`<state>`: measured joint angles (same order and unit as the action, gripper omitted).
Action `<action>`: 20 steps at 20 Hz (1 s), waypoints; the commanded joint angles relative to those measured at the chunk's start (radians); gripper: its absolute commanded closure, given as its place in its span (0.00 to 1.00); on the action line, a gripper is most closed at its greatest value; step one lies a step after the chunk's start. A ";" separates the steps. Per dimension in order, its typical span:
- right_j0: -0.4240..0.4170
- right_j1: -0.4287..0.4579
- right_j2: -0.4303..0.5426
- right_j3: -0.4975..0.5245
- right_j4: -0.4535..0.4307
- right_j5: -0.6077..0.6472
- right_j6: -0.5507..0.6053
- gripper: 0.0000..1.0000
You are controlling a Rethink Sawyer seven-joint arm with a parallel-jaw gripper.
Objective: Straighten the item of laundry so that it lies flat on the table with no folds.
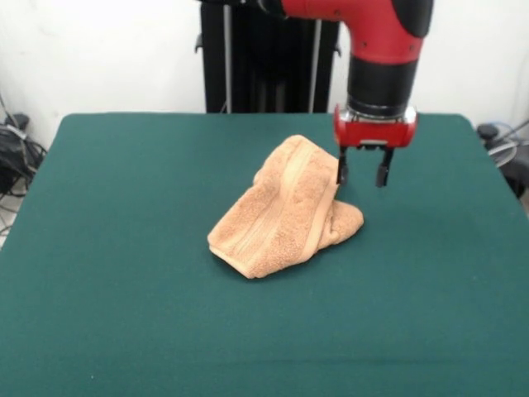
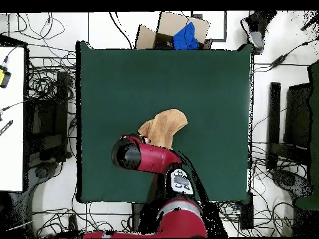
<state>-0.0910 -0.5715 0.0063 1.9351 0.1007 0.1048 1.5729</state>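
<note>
The towel (image 1: 285, 211) lies bunched near the middle of the table (image 1: 124, 248), folded over on itself into a rough wedge: a broad doubled end toward the camera in the front view, with a woven band running along it, and a raised crest at the end nearest the robot. A smaller lobe of cloth pokes out from under the main fold on the side where the arm is. No tag shows. In the overhead view the towel (image 2: 165, 126) sits a little toward the robot's side of the table's centre, partly covered by the arm.

The gripper (image 1: 362, 175) hangs just beside the towel's raised crest, its two dark fingers (image 1: 341, 169) apart with nothing between them. One finger seems to be at the very edge of the cloth; whether it touches cannot be told. The tips are clearly above the table.

The step in hand looks like the approach for a grasp, with the unfolding itself not yet begun. The next move calls for lowering onto the crest or the loose lobe, pinching only the top layer, then drawing it away from the towel's bulk so the fold opens rather than the whole bundle sliding.
</note>
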 commanded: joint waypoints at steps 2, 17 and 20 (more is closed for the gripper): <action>0.061 -0.060 -0.090 0.049 0.070 0.103 0.260 0.00; 0.050 -0.011 -0.113 0.029 0.065 0.046 0.224 0.00; 0.042 -0.017 -0.111 0.021 0.062 0.057 0.214 0.00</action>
<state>-0.0433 -0.6088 -0.0913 1.9367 0.1279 0.1050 1.5729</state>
